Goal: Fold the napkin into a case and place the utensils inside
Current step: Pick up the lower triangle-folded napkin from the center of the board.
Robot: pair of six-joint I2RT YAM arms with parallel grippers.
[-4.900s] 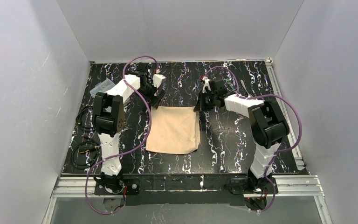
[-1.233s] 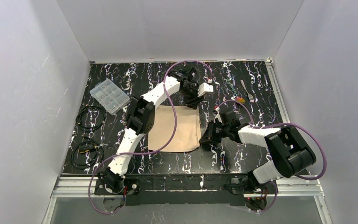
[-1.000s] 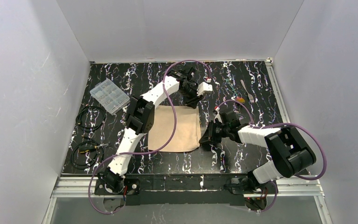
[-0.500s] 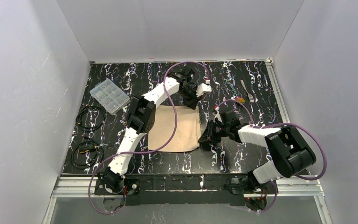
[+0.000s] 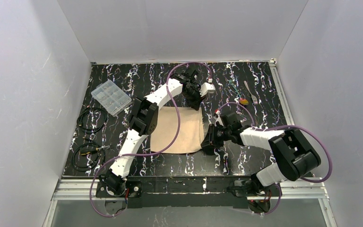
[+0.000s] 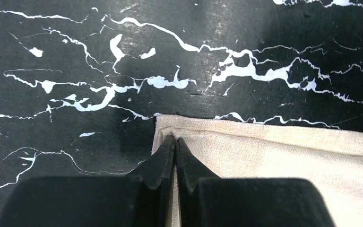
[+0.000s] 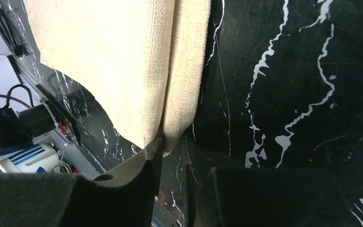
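Observation:
The tan napkin (image 5: 170,130) lies folded in a rectangle at the table's middle. My left gripper (image 5: 194,105) is at its far right corner. In the left wrist view the gripper (image 6: 175,140) is shut, with the napkin's (image 6: 274,156) corner pinched between its tips. My right gripper (image 5: 207,142) is low at the near right corner. In the right wrist view this gripper (image 7: 172,149) stands a little open, and the napkin's (image 7: 123,56) doubled corner hangs just at its mouth against the left finger (image 7: 157,158). The fork (image 5: 250,91) and the orange-bowled spoon (image 5: 244,101) lie at the far right.
A clear plastic compartment box (image 5: 111,96) sits at the far left. Two black cable coils (image 5: 90,118) (image 5: 86,156) lie along the left edge. The left arm's purple cable (image 5: 178,124) hangs over the napkin. White walls close in three sides.
The left gripper's jaws have shut on the napkin's far right corner. The right gripper has edged slightly closer to the near right corner, its jaws parting a little.

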